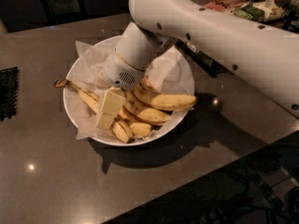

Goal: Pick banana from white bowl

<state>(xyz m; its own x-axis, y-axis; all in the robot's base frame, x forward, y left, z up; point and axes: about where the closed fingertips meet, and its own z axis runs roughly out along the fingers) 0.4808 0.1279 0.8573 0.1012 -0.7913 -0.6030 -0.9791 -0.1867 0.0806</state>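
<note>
The white bowl (182, 69), lined with crinkled white paper, sits mid-table. The banana (88, 98) lies along its left front side, brown-speckled, its long dark-tipped stem poking over the left rim. A cleaner yellow pair of bananas (161, 101) lies to its right. My gripper (108, 111) reaches down from the white arm (215, 31) into the bowl and sits right on the middle of the banana, covering that part of it. The banana's far end shows again below the gripper near the front rim.
The bowl stands on a dark grey table (42, 171) whose front edge runs diagonally at lower right. A black grille-like object (8, 92) lies at the left edge. Packaged snacks (247, 6) sit at the back right behind the arm.
</note>
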